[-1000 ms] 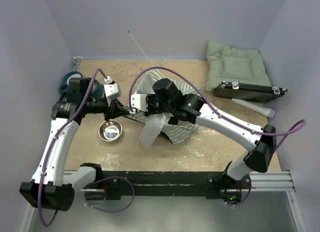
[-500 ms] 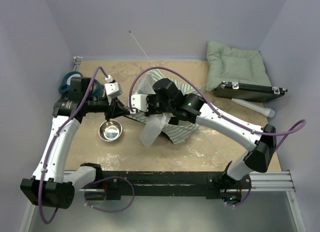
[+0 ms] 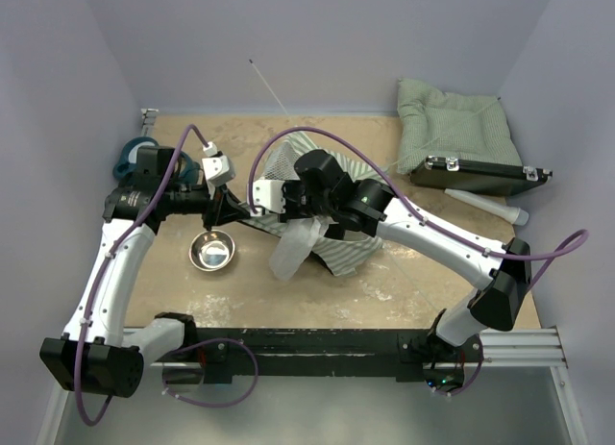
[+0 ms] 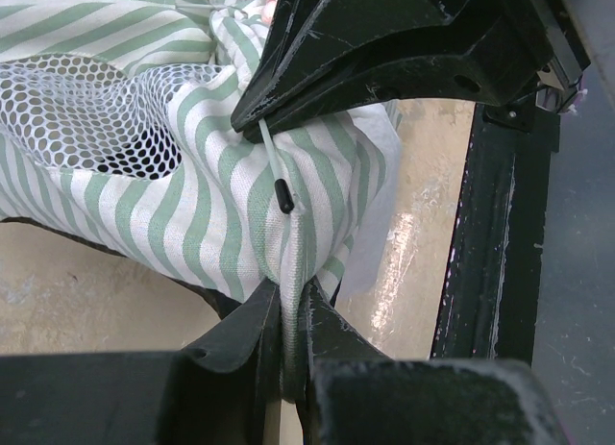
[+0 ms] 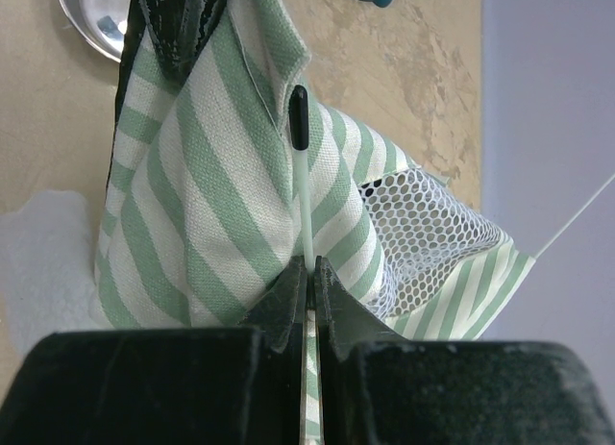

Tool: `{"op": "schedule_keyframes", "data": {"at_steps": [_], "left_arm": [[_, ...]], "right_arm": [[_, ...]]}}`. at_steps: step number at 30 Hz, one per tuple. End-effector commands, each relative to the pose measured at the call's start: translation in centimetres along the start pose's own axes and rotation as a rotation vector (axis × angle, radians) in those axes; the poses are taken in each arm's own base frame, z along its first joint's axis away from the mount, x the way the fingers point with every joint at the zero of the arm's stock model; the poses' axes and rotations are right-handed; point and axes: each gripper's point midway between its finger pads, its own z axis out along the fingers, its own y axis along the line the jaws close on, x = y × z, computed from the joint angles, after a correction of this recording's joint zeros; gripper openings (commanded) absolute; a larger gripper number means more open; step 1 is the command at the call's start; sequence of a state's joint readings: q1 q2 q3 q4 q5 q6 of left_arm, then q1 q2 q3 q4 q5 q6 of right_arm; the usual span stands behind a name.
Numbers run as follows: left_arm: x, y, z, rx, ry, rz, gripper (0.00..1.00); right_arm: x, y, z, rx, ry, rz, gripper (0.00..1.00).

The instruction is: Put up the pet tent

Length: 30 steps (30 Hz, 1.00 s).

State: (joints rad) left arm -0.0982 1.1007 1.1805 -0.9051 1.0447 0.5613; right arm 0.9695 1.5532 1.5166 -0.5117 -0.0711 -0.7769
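The pet tent (image 3: 348,254) lies crumpled mid-table, striped green and white, with a white flap (image 3: 291,250) hanging toward me. My left gripper (image 3: 233,214) is shut on a fold of the striped fabric (image 4: 288,272), pinched between its jaws. Facing it, my right gripper (image 3: 260,208) is shut on a thin white pole (image 5: 305,200) with a black tip (image 5: 299,107) lying against the fabric. In the left wrist view that tip (image 4: 284,195) sits just below the right gripper (image 4: 264,118). Another pole's end (image 3: 268,87) sticks up toward the back wall. Mesh panel (image 5: 428,235) shows beside the fold.
A metal bowl (image 3: 212,251) sits just below the left gripper. A green quilted cushion (image 3: 452,126), a black case (image 3: 471,174) and a white tube (image 3: 487,207) are at the back right. A teal tape roll (image 3: 128,159) lies at the back left.
The left arm has shifted very slightly; both grips and the tent look the same.
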Motion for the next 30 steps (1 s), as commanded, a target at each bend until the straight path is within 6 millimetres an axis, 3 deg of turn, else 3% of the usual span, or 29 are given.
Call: {"op": "schedule_keyframes", "data": {"at_steps": [1, 30], "left_arm": [[-1.2, 0.1, -0.2, 0.003, -0.041, 0.05, 0.0], [-0.7, 0.5, 0.0, 0.004, -0.031, 0.019, 0.0]], "right_arm": [[-0.8, -1.2, -1.8, 0.038, -0.018, 0.057, 0.0], [-1.8, -1.4, -2.5, 0.037, -0.061, 0.074, 0.0]]}}
